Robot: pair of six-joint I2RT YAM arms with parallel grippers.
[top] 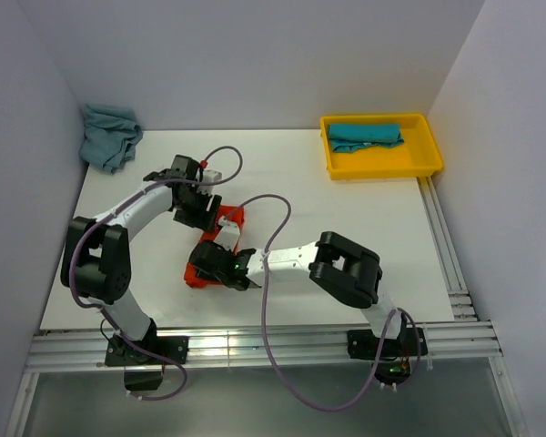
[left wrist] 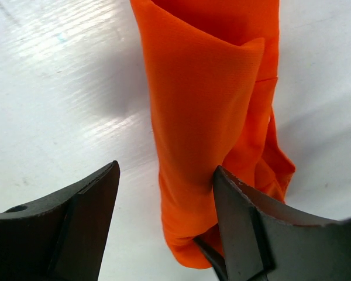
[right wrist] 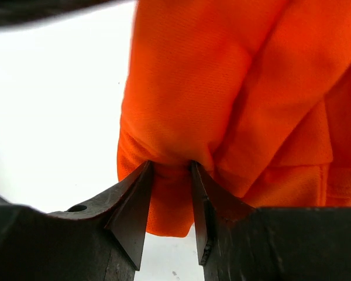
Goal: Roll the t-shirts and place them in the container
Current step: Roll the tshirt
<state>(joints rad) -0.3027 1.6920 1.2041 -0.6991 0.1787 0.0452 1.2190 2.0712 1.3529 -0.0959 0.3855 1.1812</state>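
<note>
The orange-red t-shirt (top: 230, 218) lies as a long narrow bundle in the middle of the white table. My left gripper (top: 197, 208) is at its far end, and in the left wrist view (left wrist: 167, 175) it is open, with the cloth's end (left wrist: 205, 117) between the jaws and against the right finger (left wrist: 240, 216). My right gripper (top: 215, 265) is at the near end. In the right wrist view (right wrist: 171, 167) it is shut on a pinched fold of the orange cloth (right wrist: 222, 88). A teal t-shirt (top: 366, 135) lies rolled in the yellow tray.
The yellow tray (top: 429, 160) stands at the back right. A dusty grey-blue t-shirt (top: 109, 135) lies crumpled in the back left corner against the wall. Grey walls enclose the table on three sides. Rails run along the right edge (top: 448, 255).
</note>
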